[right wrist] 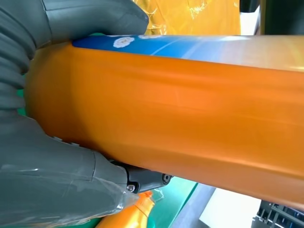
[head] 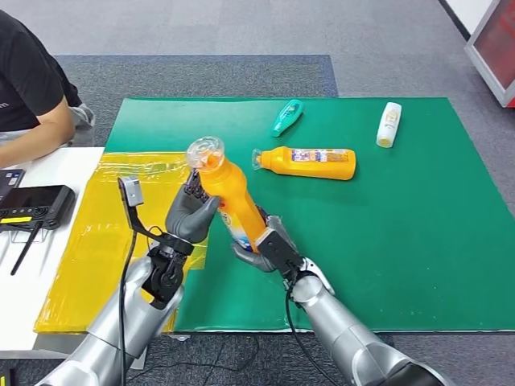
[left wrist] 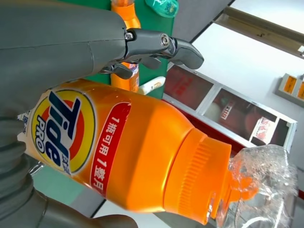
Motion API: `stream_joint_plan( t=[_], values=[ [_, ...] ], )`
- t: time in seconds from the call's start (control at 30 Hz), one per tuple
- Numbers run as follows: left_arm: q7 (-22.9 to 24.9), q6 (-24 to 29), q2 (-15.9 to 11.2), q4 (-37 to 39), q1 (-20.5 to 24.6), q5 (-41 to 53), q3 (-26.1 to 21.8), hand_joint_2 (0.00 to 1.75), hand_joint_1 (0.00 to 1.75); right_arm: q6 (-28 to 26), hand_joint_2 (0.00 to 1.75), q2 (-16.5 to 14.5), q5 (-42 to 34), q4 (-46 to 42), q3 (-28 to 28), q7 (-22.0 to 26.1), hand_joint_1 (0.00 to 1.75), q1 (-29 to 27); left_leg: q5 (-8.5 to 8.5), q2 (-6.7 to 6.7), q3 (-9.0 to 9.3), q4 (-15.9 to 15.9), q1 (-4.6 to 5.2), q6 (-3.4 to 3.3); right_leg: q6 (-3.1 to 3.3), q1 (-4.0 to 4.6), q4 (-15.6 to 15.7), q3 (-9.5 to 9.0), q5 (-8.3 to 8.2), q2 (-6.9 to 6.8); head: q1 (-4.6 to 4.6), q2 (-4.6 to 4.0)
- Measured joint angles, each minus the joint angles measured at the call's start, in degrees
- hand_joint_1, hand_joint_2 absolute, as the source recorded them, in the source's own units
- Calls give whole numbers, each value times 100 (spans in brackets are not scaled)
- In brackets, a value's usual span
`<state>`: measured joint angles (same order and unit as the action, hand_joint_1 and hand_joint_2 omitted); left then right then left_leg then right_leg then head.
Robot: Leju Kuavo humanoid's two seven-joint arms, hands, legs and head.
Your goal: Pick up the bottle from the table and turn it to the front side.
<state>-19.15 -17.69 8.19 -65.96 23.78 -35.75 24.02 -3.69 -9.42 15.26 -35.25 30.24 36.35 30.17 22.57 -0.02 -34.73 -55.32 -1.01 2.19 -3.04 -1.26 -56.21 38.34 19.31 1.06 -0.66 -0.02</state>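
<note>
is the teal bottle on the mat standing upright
No, the teal bottle lies on its side on the green mat, beyond the lying orange bottle.

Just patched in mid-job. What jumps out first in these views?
An orange Tide bottle is lifted off the green mat, tilted, with its clear cap toward the far left. The right hand grips its base and the left hand is against its upper body. A second orange bottle lies flat behind.

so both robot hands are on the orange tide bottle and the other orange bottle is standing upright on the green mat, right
Not quite. Both the left robot hand and right robot hand are on the orange Tide bottle, but the other orange bottle lies on its side on the green mat, as the head view shows.
</note>
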Motion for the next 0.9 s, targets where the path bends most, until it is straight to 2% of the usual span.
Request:
stream_joint_plan(
  t=[0.27, 0.5, 0.9],
  values=[
    [0, -43, -14, 148, 95, 41, 7, 175, 0, -6, 175, -26, 62, 41, 25, -4, 175, 13, -2, 0, -3, 0, 0, 1, -1, 0, 0, 4, -1, 0, 0, 0],
    [49, -76, -15, 210, 127, 165, 63, 175, 0, -390, 175, -37, 298, 93, 125, -98, 175, 18, -2, 0, -5, 0, 0, 0, -1, 0, 0, 6, -1, 0, 0, 0],
    [56, 232, -25, 447, 356, 793, 406, 175, 0, -418, 175, -49, 227, 319, 130, -102, 175, 67, -4, 0, -7, -1, 0, -2, -1, 0, 0, 7, -3, 0, 0, 0]
  ],
)
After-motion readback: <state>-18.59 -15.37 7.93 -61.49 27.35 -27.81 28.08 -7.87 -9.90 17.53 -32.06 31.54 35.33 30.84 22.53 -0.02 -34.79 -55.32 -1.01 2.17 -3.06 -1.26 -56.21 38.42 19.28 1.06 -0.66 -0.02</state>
